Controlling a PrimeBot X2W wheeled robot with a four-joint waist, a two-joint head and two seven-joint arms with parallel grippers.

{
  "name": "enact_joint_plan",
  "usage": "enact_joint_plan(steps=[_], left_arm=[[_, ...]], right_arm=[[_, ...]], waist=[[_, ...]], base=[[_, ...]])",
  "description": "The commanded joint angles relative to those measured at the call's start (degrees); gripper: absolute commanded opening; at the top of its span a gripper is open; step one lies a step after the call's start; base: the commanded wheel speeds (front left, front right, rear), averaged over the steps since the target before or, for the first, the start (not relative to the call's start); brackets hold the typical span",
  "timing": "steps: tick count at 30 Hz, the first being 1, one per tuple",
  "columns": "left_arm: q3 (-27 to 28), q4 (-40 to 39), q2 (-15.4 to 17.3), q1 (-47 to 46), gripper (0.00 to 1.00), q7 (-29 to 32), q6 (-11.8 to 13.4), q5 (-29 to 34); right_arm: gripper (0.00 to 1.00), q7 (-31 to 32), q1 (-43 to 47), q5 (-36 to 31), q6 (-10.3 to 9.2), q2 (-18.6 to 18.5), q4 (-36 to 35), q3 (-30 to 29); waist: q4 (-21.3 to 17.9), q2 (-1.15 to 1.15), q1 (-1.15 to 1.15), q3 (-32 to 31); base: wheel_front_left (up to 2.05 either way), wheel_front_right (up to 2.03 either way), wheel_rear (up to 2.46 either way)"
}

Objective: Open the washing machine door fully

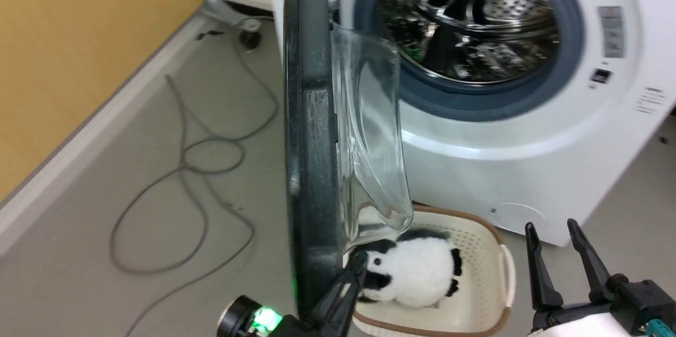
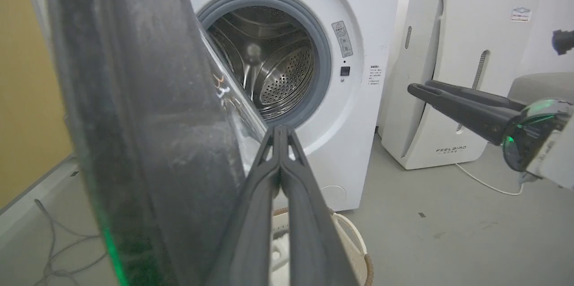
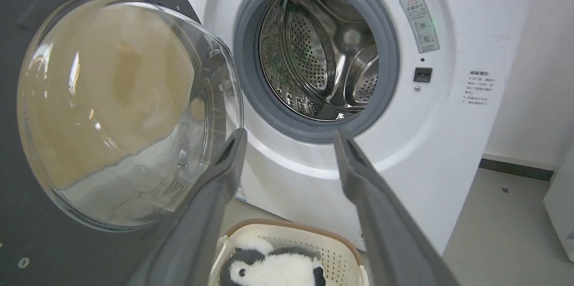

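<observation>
As the washing machine door (image 1: 311, 141) stands edge-on, perhaps square to the drum (image 1: 470, 20), left gripper (image 1: 360, 262) is closed; right gripper (image 1: 552, 227) spread.

We lose the top of the washing machine door (image 1: 311, 115) at the head view's upper edge. Its lower rim is partly behind the left gripper (image 1: 360, 262), and we can't tell if the closed gripper touches it. Door covers the left side of the basket (image 1: 506, 273) and part of the plush toy (image 1: 417, 273). Print on the label (image 1: 611, 30) of the washing machine (image 1: 528, 178): too small and blurred to read. Left wrist view: door face is a blurred smear, cut top and bottom.
</observation>
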Motion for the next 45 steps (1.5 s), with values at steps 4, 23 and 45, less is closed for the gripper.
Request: enact_joint_plan(steps=[4, 23, 45], left_arm=[[2.9, 0.5, 0.9, 1.4, 0.00, 0.2, 1.1, 0.0], [20.2, 3.6, 2.3, -3.3, 0.00, 0.2, 4.0, -3.3], [45.8, 16.7, 1.0, -19.8, 0.00, 0.2, 2.8, -5.6]], right_arm=[[1.00, -0.2, -0.3, 0.4, 0.05, 0.2, 0.3, 0.4], [1.00, -0.2, -2.4, -2.3, 0.05, 0.2, 0.4, 0.8], [1.00, -0.2, -7.9, -6.0, 0.05, -0.7, 0.8, 1.1]], waist=[[4.4, 0.00, 0.00, 0.6], [7.4, 0.00, 0.00, 4.9], [3.4, 0.00, 0.00, 13.7]], base=[[0.00, 0.00, 0.00], [0.00, 0.00, 0.00], [0.00, 0.00, 0.00]])
